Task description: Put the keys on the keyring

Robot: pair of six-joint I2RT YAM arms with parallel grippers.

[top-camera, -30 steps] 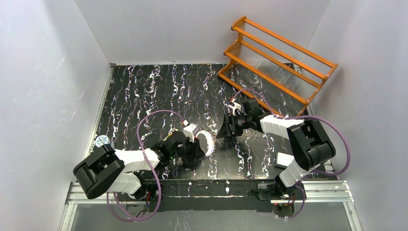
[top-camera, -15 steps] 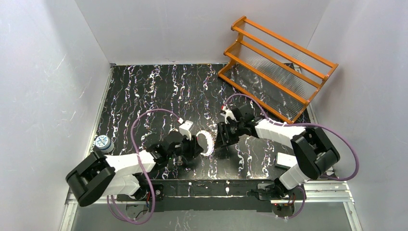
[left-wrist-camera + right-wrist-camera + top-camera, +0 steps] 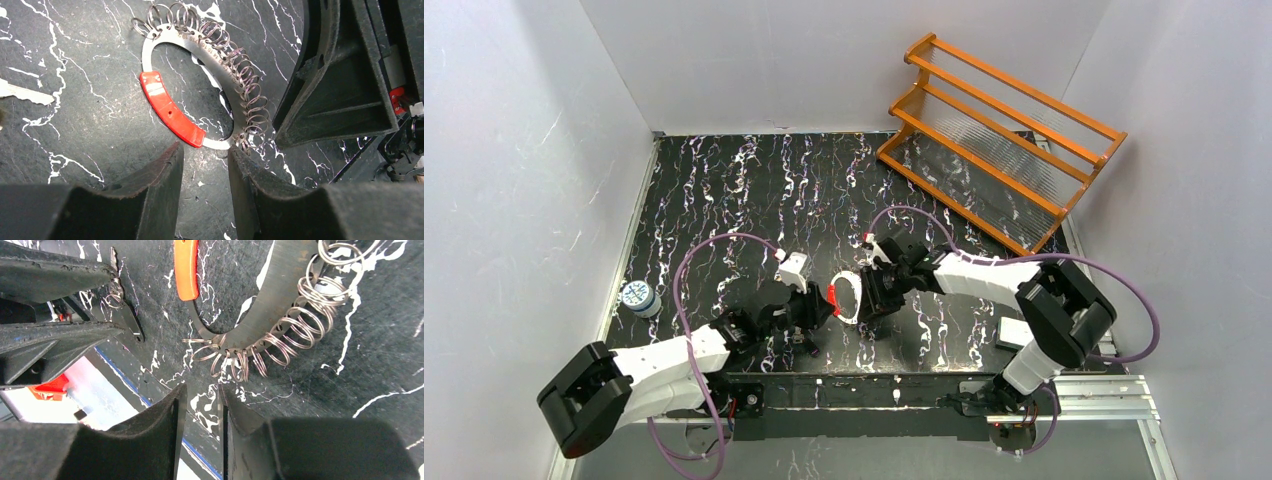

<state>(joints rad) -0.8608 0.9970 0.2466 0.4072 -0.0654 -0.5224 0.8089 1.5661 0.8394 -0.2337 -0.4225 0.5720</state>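
On the bench (image 3: 724, 180), the keyring (image 3: 172, 114) is seen between the left pincer (image 3: 205, 150) and the right pincer (image 3: 201, 389), just beyond their tips. Both are narrowly parted, with nothing gripped.

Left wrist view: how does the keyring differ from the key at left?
The keyring is a big curved band with a red section and many small wire rings; the key is small, straight and plain. The keyring shows whole; the key is cut by the frame edge. Both are silvery metal.
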